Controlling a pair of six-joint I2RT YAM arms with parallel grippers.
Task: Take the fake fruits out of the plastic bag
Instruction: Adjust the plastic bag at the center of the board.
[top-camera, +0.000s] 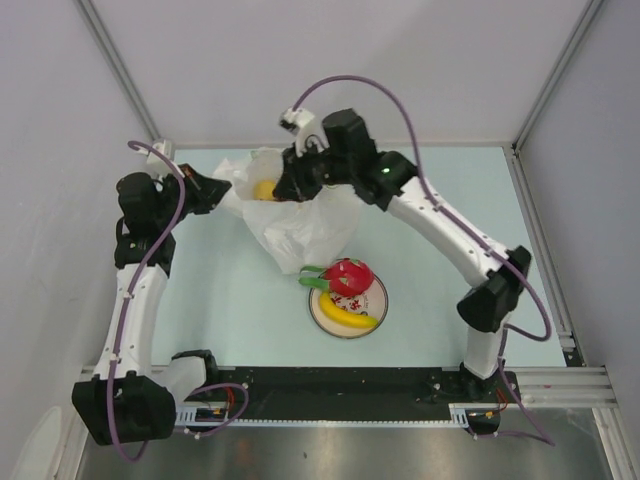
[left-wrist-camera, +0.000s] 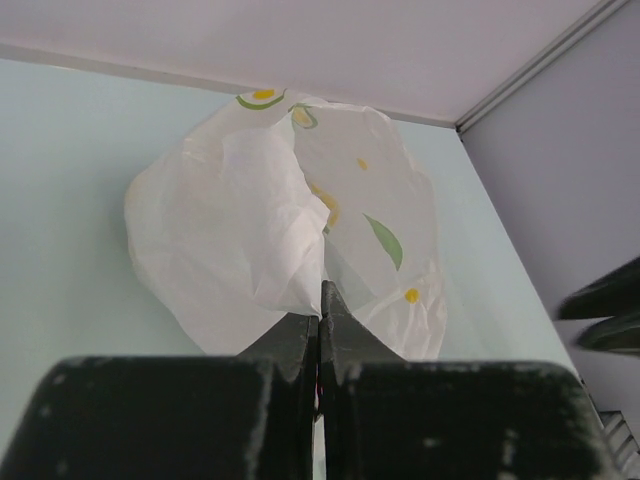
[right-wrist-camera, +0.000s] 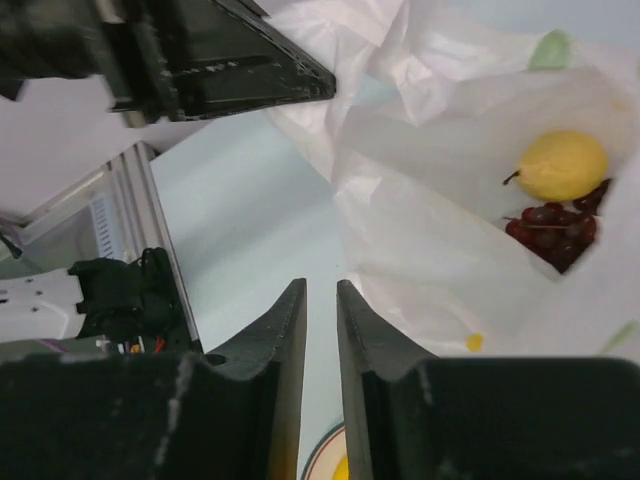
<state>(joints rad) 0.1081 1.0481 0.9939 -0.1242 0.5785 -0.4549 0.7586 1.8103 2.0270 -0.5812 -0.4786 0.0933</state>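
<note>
left claw (left-wrist-camera: 320, 298) fills the bottom of its own wrist view. fingers pressed together, no gap, a fold of the bag (left-wrist-camera: 250, 230) pinched at the tips. from above, this claw sits at the bag's left edge, toward the far left of the table (top-camera: 230, 300).

right claw (right-wrist-camera: 320, 292): fingers a narrow slit apart, nothing between them, touching nothing that shows. it hangs above the bag's open mouth, near the edge of the film; bare table shows through the slit. from above it is over the bag's far side, across the bag from the left claw.

bag: thin, white, translucent, crinkled, printed with green leaves and yellow dots. lies at the far middle of the table, mouth open. larger than the plate.

inside bag:
- pear (right-wrist-camera: 563, 165), yellow, small dark stem.
- grapes (right-wrist-camera: 553, 232), dark red bunch, touching the pear, just below it in the right wrist view.
- both rest in a low pocket of the film.

out of bag:
- plate (top-camera: 314, 312) just beside the bag's near edge, toward the arms.
- banana (top-camera: 348, 316) on the plate's near side.
- red fruit (top-camera: 352, 274) on the plate's far side, green leaves pointing left past the rim.
- whether the red fruit touches the bag: cannot tell.
</note>
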